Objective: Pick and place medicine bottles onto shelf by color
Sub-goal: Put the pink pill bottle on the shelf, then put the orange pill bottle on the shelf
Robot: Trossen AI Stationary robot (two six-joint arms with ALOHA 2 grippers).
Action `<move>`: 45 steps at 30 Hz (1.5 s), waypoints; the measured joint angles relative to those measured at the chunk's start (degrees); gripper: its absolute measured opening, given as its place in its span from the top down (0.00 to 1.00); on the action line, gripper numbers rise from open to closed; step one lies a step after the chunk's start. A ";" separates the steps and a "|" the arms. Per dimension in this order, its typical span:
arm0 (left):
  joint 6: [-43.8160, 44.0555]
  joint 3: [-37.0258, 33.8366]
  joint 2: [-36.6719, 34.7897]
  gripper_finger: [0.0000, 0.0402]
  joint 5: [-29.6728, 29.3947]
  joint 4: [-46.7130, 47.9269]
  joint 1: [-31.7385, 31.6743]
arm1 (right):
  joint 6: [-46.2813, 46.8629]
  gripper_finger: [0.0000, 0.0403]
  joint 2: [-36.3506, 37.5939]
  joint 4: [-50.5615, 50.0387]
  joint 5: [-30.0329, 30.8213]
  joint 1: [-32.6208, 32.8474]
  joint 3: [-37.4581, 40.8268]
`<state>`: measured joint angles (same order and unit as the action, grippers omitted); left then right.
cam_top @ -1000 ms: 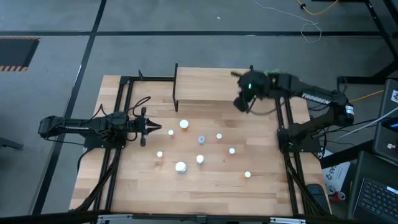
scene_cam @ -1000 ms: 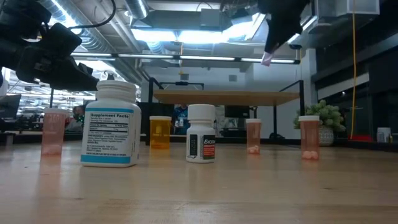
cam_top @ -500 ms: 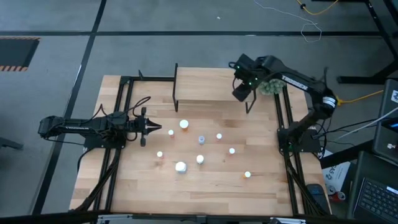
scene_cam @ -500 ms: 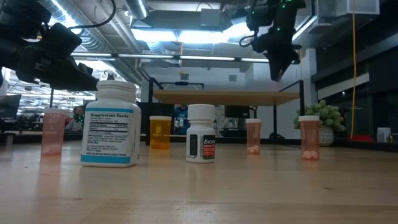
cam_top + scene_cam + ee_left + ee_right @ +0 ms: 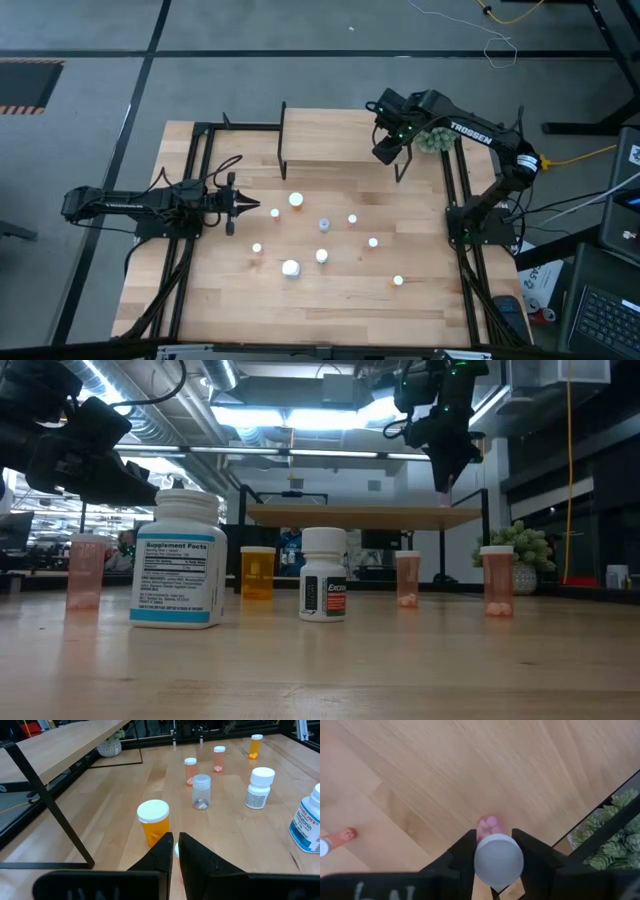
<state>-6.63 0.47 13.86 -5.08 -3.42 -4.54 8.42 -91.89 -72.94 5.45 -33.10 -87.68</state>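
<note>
Medicine bottles [image 5: 322, 256] lie scattered across the middle of your table [image 5: 340, 300], among them an orange one [image 5: 154, 822], a clear one [image 5: 201, 791], a white-labelled one [image 5: 323, 574] and a large supplement bottle [image 5: 180, 558]. Your right gripper [image 5: 492, 855] hangs over the right end of the shelf [image 5: 330, 135], beside the green plant [image 5: 434, 140]. Between its fingers stands a pink bottle [image 5: 492, 852], white cap up; you can see the fingers [image 5: 465, 852] close on either side of the cap, but whether they pinch it or have just let go cannot be told. Your left gripper [image 5: 175, 845] waits low at the table's left side, fingers pressed together, pointing at the orange bottle.
</note>
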 joint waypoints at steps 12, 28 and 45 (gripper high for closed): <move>0.00 0.00 -0.01 0.94 0.02 0.00 0.00 | 0.46 0.58 0.05 1.47 0.04 0.00 0.00; 0.02 0.02 0.01 0.94 0.02 0.00 -0.02 | -2.79 0.58 0.16 1.55 -19.51 3.10 -16.76; 0.12 0.01 0.00 0.94 0.01 0.00 0.00 | 3.37 0.58 0.11 10.89 -16.82 35.24 -4.82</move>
<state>-6.51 0.48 13.86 -5.07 -3.42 -4.54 11.79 -91.78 -62.04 -11.36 2.13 -92.50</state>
